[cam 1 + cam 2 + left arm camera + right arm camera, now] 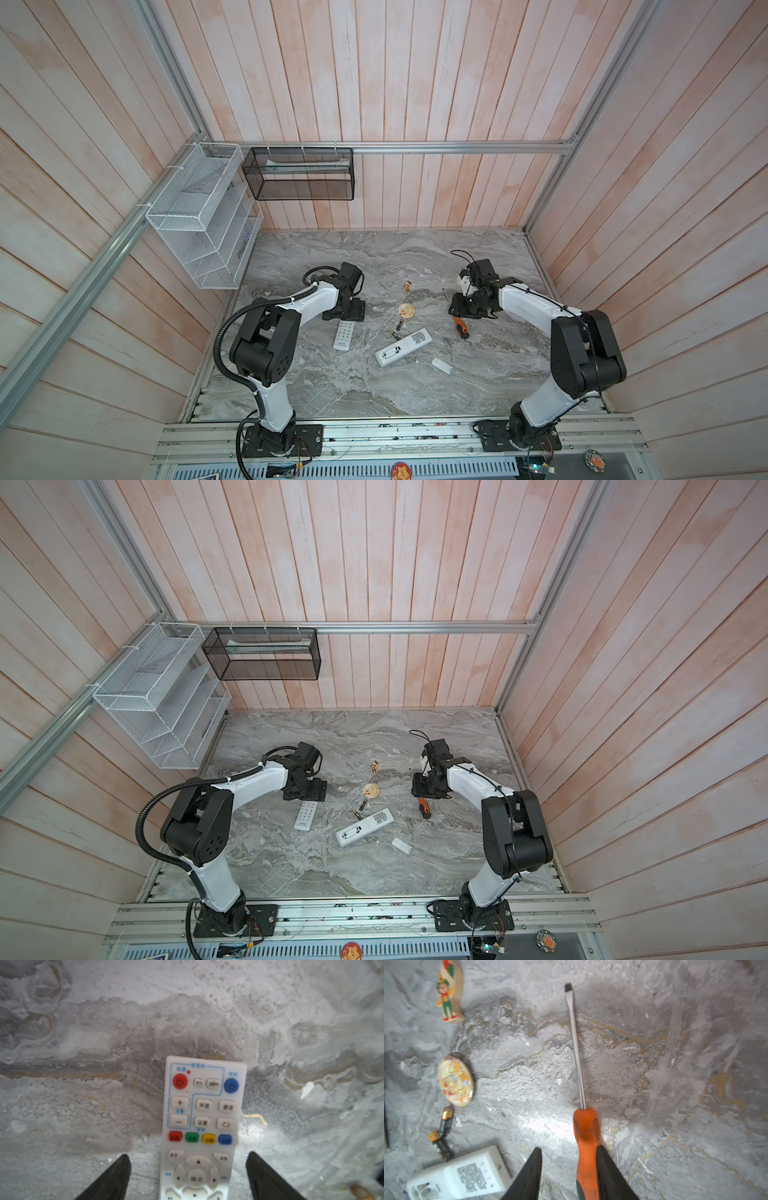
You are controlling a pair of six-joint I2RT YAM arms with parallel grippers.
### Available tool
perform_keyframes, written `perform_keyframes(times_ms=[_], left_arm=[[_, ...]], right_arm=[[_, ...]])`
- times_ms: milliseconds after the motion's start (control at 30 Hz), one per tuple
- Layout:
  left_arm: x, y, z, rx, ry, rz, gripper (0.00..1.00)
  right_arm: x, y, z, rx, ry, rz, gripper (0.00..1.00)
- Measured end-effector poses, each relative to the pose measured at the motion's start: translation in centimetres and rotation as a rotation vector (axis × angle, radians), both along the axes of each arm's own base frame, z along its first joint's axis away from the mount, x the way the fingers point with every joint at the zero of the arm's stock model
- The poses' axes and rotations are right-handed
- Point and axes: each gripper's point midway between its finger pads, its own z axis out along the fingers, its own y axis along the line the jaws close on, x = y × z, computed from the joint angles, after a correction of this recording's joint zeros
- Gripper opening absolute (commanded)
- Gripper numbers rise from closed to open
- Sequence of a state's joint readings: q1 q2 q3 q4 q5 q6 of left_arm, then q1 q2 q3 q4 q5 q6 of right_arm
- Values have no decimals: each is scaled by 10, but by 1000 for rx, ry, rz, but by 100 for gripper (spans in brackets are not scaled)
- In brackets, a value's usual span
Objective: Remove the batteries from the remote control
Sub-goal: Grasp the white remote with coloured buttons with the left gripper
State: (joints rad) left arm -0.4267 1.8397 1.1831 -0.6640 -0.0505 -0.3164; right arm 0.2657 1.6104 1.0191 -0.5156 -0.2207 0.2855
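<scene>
Emptied, seemingly: middle remote [403, 347], two batteries [401, 325] beside. Left to open: left remote [344, 336], between spread left gripper [188, 1154]; right gripper [569, 1147] parted against screwdriver [586, 1126].

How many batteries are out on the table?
2. One battery lies next to the round badge; the other battery lies close beside it, by the long side of the face-down remote. More may be hidden inside the face-up remote.
</scene>
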Motion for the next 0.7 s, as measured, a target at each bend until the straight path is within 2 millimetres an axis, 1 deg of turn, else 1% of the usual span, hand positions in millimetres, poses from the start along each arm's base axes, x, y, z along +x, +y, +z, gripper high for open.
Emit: perform_keyframes(times_ms=[33,100,167,200,333,367,467,600,667,700], left_arm=[[0,0,-2,3,5,-2,79],[-1,-1,-7,13,16,-12,77],[-2,-1,-7,17,14,-18,73],[-2,-2,-7,17,14,-22,69],[-2,-4,-7,14,12,-27,42],[-2,-5,-7,13,11,-32,39],[-2,-8,-7,-6,14,-40,38],[-9,-18,-1,-86,32,-51,38],[-14,-25,10,-168,36,-52,38],[-15,-29,21,-224,26,-49,38]], right_arm=[[-1,1,7,11,-15,-1,47],[-4,2,18,31,-43,-3,48],[-6,3,29,50,-69,-6,48],[-7,3,34,58,-82,-8,49],[-8,6,55,94,-129,-10,50],[-9,7,59,103,-137,-9,50],[-11,12,72,146,-159,-4,51],[-17,25,97,246,-199,28,58],[-21,34,111,313,-219,59,63],[-24,41,119,360,-230,81,67]])
